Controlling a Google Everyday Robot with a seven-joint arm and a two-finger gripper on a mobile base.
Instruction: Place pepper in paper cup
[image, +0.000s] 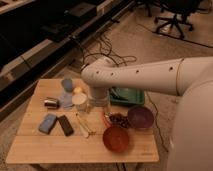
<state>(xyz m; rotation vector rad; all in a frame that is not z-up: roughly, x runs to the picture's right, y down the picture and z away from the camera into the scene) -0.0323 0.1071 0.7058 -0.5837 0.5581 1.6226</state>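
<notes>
The paper cup (79, 100), short and off-white, stands on the wooden table (35, 145) left of centre. My gripper (98, 106) hangs at the end of the white arm, pointing down just right of the cup. A slim red pepper (104, 119) lies on the table just below the gripper, next to the dark grapes (118, 120). I cannot make out whether the gripper touches the pepper.
A grey-blue cup (67, 84) and a small metal can (51, 103) stand left of the paper cup. A blue sponge (47, 122), a dark block (65, 125), an orange-red bowl (116, 138), a purple bowl (141, 116) and a green tray (127, 95) share the table.
</notes>
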